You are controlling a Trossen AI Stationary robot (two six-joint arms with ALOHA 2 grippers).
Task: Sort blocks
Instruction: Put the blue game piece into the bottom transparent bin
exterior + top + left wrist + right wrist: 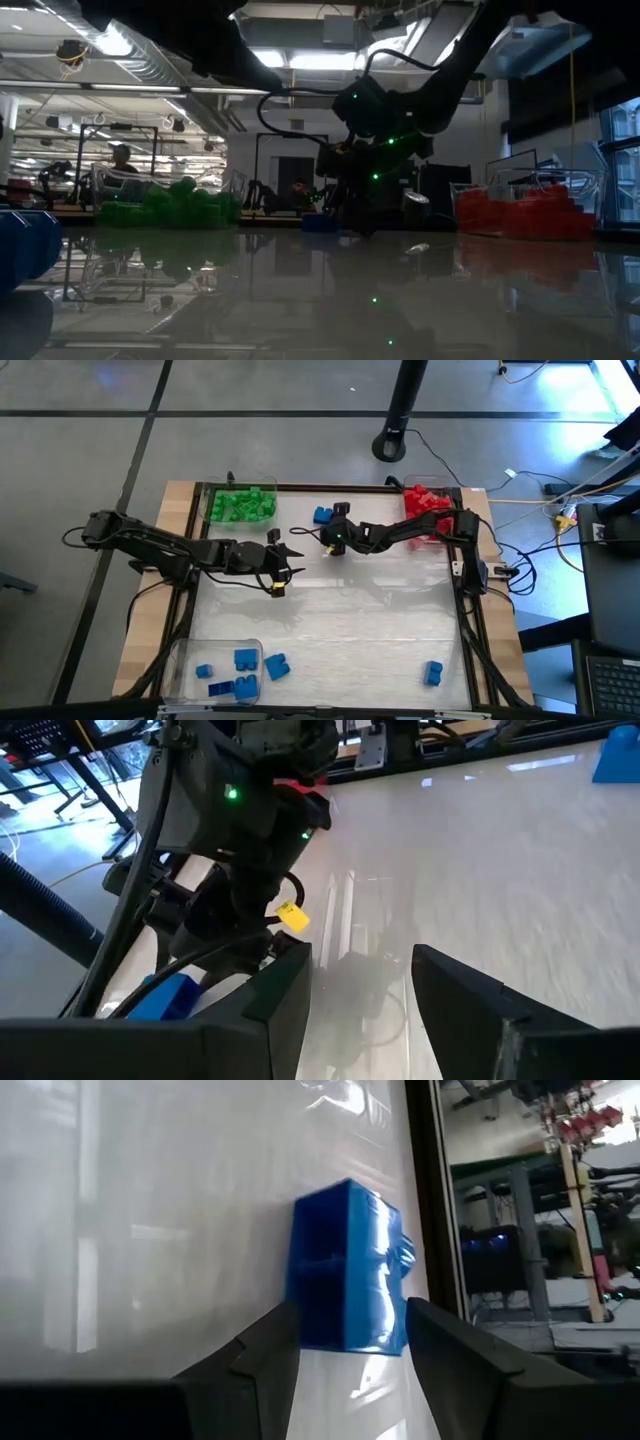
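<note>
Near the table's far edge a loose blue block (pixel 323 515) (pixel 348 1280) lies on the tabletop, also seen in the low view (pixel 320 222). My right gripper (pixel 333 526) (pixel 350 1345) is open, slanting down at this block, with one finger on each side of its near end. My left gripper (pixel 295 566) (pixel 360 990) hangs open above the table's middle left with nothing between its fingers. Green blocks (pixel 241 505) fill a clear tray at the far left, red blocks (pixel 428 506) one at the far right, and blue blocks (pixel 232 668) one at the near left. My right gripper has a fingertip (pixel 275 1342) beside each side face of the blue block's near end (pixel 345 1335), coming slanting from above and the table's right. Whether the fingers touch the block I cannot tell. The block lies flat on the table.
A blue block (pixel 277 666) lies just outside the near-left tray and another (pixel 432 673) near the table's near right corner. A black frame (pixel 465 580) runs along the white tabletop's edges. The middle of the tabletop (pixel 350 630) is bare.
</note>
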